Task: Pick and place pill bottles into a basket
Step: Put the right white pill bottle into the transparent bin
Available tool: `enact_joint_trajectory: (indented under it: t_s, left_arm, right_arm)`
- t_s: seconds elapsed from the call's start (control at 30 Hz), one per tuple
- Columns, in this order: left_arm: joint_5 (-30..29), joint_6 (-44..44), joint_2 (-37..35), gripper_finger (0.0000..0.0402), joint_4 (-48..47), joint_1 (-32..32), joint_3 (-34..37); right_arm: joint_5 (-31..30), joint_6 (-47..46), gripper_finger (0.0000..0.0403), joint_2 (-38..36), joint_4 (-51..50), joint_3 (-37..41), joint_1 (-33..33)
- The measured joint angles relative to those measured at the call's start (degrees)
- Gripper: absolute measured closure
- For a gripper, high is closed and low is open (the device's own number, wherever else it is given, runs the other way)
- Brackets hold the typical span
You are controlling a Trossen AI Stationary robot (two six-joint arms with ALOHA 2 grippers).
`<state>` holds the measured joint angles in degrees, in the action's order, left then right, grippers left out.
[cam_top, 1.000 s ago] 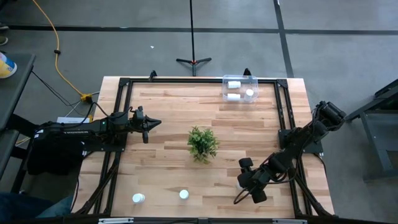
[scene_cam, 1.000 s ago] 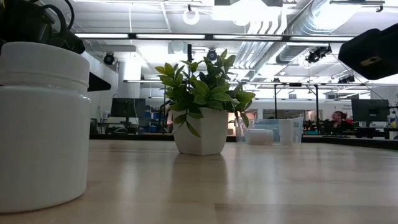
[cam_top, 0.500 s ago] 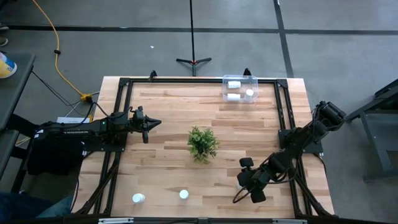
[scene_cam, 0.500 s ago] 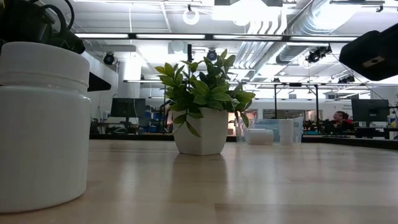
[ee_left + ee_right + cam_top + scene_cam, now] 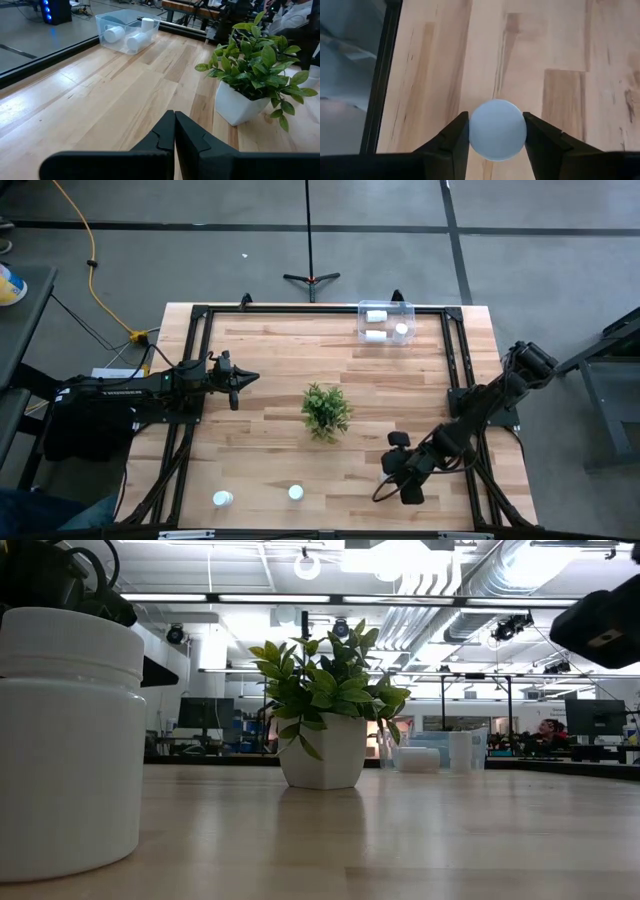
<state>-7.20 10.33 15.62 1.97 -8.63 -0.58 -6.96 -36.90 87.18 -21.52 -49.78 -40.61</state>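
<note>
The right gripper (image 5: 497,131) sits low over the near right part of the pale wooden table (image 5: 270,370), its two dark fingers (image 5: 455,137) pressed against either side of a small white round-capped plastic pill bottle (image 5: 497,130), which stands upright between them; the jaws are clamped on it. From above, the same gripper (image 5: 393,471) hides the bottle under itself.

To that gripper's left, along the same near edge, stand two more small white pill bottles, one nearer (image 5: 295,493) and one farther off (image 5: 222,499), well apart from each other. In the level view one of these looms large close to the camera (image 5: 68,740).

Beyond the gripper toward the table's middle is a small green leafy plant in a white pot (image 5: 326,410), upright.

Far past the plant, at the table's back edge, lies the clear rectangular plastic basket (image 5: 409,310) with low walls. It holds three white bottles: two on their sides (image 5: 376,316) (image 5: 376,335) and one upright (image 5: 401,329).

The left gripper (image 5: 240,379) hangs over the table's left side, well apart from the bottles, its fingers (image 5: 165,135) pressed together with nothing between them.
</note>
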Motion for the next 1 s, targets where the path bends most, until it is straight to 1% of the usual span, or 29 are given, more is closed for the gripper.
enact_joint_trajectory:
  t_s: [0.2,0.53,0.77,1.0]
  left_arm:
    - [0.0,0.0,0.02,0.0355,0.0,0.0,0.0]
    - [0.0,0.0,0.0,0.0355,-0.01,0.0,0.02]
    - [-0.01,0.0,0.0,0.0355,0.0,0.0,0.01]
    - [-0.07,0.0,0.02,0.0355,0.0,0.0,0.02]
  right_arm:
    - [0.04,-2.12,0.0256,-0.68,-0.16,0.0,2.31]
    - [1.29,-1.58,0.0256,-1.47,-0.39,0.0,6.2]
    - [0.11,0.03,0.0256,-5.36,-2.68,0.0,9.42]
    - [-1.86,3.94,0.0255,-9.15,-6.26,0.0,12.95]
